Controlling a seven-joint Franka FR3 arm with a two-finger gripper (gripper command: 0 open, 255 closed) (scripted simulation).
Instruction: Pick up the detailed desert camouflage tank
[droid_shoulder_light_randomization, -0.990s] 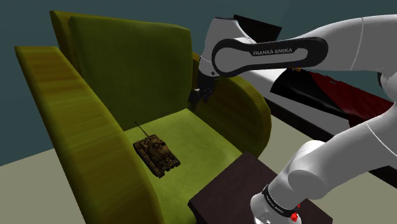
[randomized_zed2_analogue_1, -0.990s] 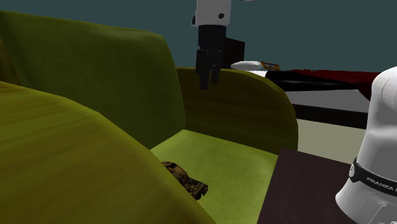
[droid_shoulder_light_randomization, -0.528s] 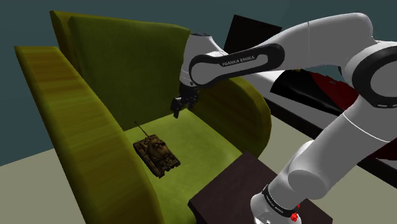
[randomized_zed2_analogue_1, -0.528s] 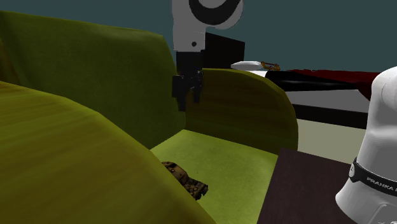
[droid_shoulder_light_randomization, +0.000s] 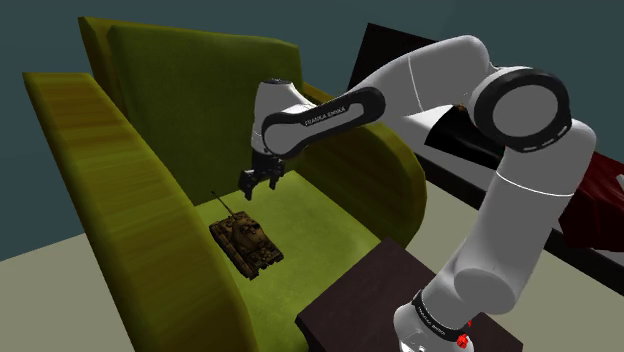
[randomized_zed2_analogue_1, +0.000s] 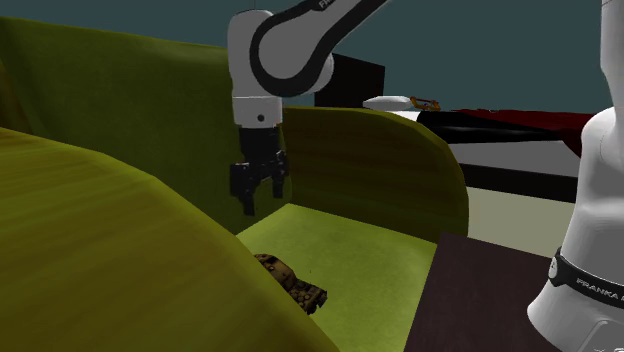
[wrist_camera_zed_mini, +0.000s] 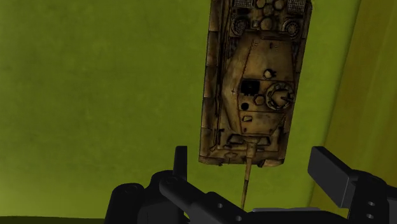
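A small tan-and-brown camouflage tank (droid_shoulder_light_randomization: 246, 243) lies on the olive-green seat of an armchair (droid_shoulder_light_randomization: 310, 215), close to the armrest on the shoulder view's left. In the second exterior view the tank (randomized_zed2_analogue_1: 291, 283) is partly hidden behind the near armrest. My gripper (droid_shoulder_light_randomization: 258, 186) hangs open above the seat, just beyond the barrel's tip and clear of the tank. In the wrist view the tank (wrist_camera_zed_mini: 254, 83) lies ahead of the gripper (wrist_camera_zed_mini: 254, 165) with its thin barrel reaching back between the spread fingers (wrist_camera_zed_mini: 180, 159), touching neither one.
High padded armrests (droid_shoulder_light_randomization: 110, 190) and a tall backrest (droid_shoulder_light_randomization: 200, 95) wall in the seat on three sides. A dark side table (droid_shoulder_light_randomization: 375, 295) stands in front of the chair by my base. A white and dark red bed-like piece (droid_shoulder_light_randomization: 470, 125) lies behind.
The arm has swung from over the armrest on the shoulder view's right, down and to the left, bringing the open gripper low over the seat near the tank's barrel. The tank has not moved.
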